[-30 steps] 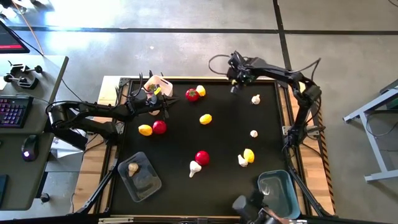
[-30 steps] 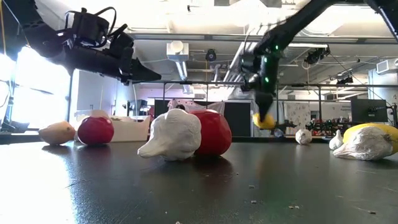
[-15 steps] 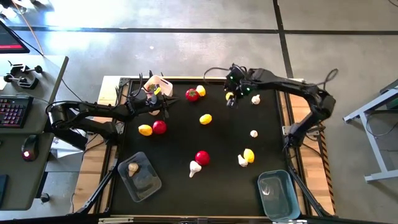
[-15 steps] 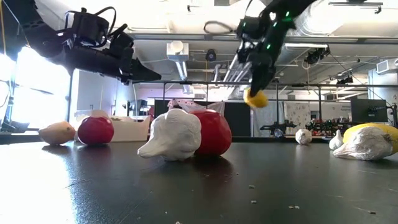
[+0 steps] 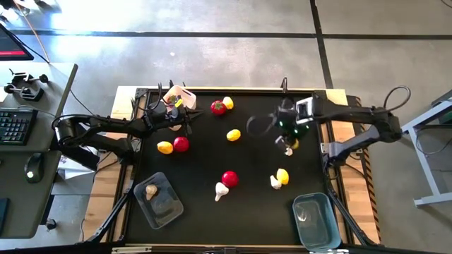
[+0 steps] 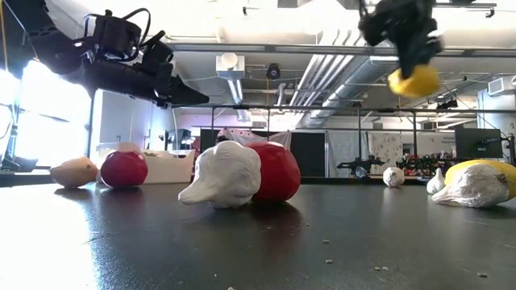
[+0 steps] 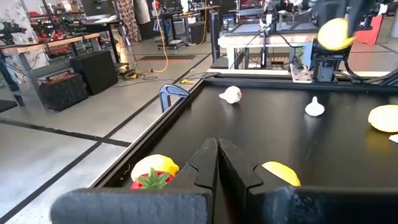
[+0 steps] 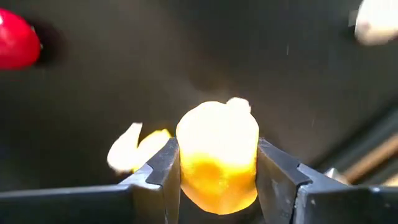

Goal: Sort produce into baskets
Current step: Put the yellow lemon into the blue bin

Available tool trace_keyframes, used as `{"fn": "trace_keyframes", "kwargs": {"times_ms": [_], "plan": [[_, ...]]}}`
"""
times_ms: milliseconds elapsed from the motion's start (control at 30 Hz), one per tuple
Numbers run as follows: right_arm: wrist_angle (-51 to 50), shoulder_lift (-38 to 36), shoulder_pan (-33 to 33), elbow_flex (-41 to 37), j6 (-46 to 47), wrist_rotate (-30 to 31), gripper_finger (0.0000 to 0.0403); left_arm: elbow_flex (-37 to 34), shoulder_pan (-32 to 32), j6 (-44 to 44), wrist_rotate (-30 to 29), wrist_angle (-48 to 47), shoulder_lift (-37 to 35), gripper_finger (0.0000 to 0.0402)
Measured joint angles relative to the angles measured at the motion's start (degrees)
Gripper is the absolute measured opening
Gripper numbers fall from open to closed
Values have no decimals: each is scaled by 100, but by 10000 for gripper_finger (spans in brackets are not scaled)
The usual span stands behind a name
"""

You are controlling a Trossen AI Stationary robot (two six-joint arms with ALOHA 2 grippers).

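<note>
Right gripper (image 8: 217,163) clamped on a yellow lemon (image 8: 217,155), one dark finger pressed to each side, carried high in the air over the right half of the black table (image 5: 205,159). Seen from table height as a yellow lump (image 6: 414,80) hanging well above the mat; from above, partly hidden under the wrist, near a garlic bulb (image 5: 287,150). Left gripper (image 7: 217,163) clenched tight, holding nothing, raised over the far left part of the table, just beside a tomato (image 5: 218,107) and a second lemon (image 5: 228,102). Remaining produce spread across the mat: a lemon (image 5: 234,135) near the middle, a lemon (image 5: 164,147) touching a tomato (image 5: 181,144) on the left, a tomato (image 5: 229,178) beside a garlic bulb (image 5: 222,190) toward the near edge, and another lemon (image 5: 282,175) against a garlic bulb (image 5: 275,183) to the right of those. Clear tub (image 5: 169,212) at the near left corner, holding one beige bulb (image 5: 151,190). Blue tub (image 5: 318,221) at the near right corner. White tub (image 5: 185,94) at the far left edge, mostly hidden behind the left arm; contents not visible.
</note>
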Motion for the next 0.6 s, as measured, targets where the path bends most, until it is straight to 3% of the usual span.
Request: {"fn": "trace_keyframes", "kwargs": {"times_ms": [400, 600], "plan": [[-292, -130, 2714, 0, 5067, -1245, 140, 0, 7, 181, -2, 7, 0, 0], [315, -97, 4051, 0, 7415, -1254, 140, 0, 7, 188, -2, 12, 0, 0]]}}
